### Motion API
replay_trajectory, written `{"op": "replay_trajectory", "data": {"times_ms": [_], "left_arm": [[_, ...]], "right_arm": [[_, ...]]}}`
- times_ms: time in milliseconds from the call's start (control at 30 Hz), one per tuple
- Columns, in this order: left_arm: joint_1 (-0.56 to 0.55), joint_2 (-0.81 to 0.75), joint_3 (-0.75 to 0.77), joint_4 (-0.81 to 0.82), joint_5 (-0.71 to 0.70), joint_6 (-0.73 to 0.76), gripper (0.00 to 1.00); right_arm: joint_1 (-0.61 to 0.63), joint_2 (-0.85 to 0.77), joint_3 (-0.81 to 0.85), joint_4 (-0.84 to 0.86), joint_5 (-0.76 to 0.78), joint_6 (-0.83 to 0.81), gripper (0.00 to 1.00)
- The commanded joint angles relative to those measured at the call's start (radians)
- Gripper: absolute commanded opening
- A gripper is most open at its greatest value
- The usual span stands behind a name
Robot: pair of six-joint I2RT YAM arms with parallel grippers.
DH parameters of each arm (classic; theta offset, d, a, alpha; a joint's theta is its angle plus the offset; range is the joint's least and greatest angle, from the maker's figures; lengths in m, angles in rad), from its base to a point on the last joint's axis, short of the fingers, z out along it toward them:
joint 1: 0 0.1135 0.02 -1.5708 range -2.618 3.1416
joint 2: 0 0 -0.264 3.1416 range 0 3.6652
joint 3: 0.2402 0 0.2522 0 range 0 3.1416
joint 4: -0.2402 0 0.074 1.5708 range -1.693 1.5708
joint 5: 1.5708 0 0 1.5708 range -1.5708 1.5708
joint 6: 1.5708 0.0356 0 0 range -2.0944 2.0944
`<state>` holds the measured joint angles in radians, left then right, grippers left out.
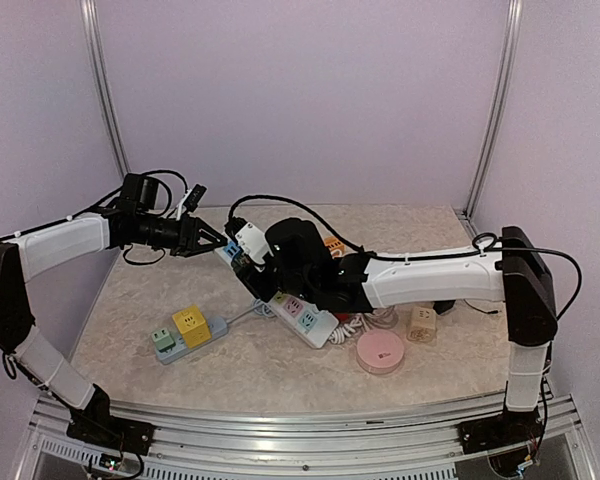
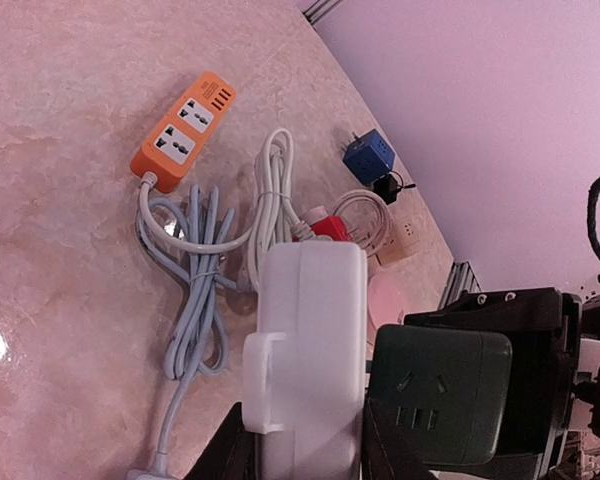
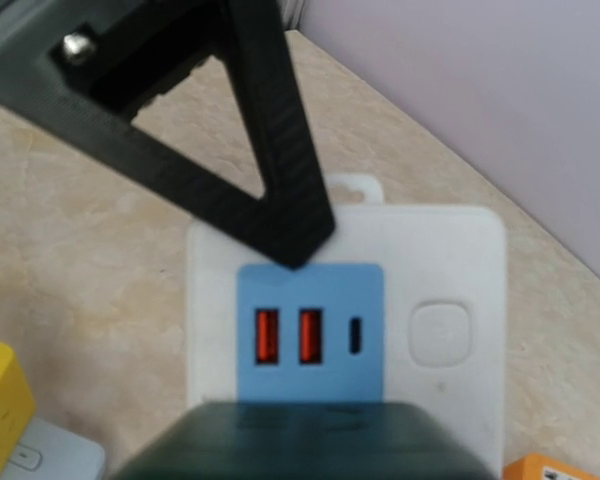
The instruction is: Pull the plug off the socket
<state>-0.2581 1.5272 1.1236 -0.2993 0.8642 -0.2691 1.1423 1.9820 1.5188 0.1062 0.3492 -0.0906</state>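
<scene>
The socket is a white power strip [image 1: 302, 312] with pastel panels, its far end lifted off the table. My left gripper [image 1: 218, 243] is shut on that end; in the left wrist view the white strip [image 2: 310, 330] stands edge-on between its black fingers [image 2: 232, 452]. The plug is a dark green cube [image 2: 440, 392] that sits against the strip's face. My right gripper [image 1: 270, 268] is shut on it, its black body [image 2: 535, 370] wrapping the cube. In the right wrist view the green plug [image 3: 300, 445] fills the bottom, below the strip's blue USB panel [image 3: 310, 335].
A grey strip carrying yellow and green cubes [image 1: 185, 330] lies front left. A pink disc [image 1: 380, 352] and a beige cube [image 1: 422, 323] lie front right. An orange strip [image 2: 185, 125], coiled cables [image 2: 195, 300], a red plug [image 2: 325, 228] and a blue cube [image 2: 370, 157] lie behind.
</scene>
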Motion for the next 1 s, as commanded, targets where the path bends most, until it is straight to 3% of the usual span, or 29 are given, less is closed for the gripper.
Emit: {"op": "replay_trajectory", "data": {"times_ms": [0, 400, 633, 967], "left_arm": [[0.006, -0.002, -0.012, 0.027, 0.009, -0.002, 0.08], [0.003, 0.001, -0.014, 0.032, 0.012, -0.004, 0.08], [0.001, 0.004, -0.015, 0.033, 0.012, -0.004, 0.08], [0.008, 0.01, -0.015, 0.032, 0.004, -0.013, 0.08]], "right_arm": [[-0.022, -0.058, -0.039, 0.065, -0.092, 0.067, 0.0], [-0.164, -0.108, -0.155, 0.188, -0.403, 0.313, 0.0], [-0.164, -0.106, -0.153, 0.182, -0.393, 0.307, 0.0], [-0.107, -0.122, -0.146, 0.111, -0.175, 0.184, 0.0]]}}
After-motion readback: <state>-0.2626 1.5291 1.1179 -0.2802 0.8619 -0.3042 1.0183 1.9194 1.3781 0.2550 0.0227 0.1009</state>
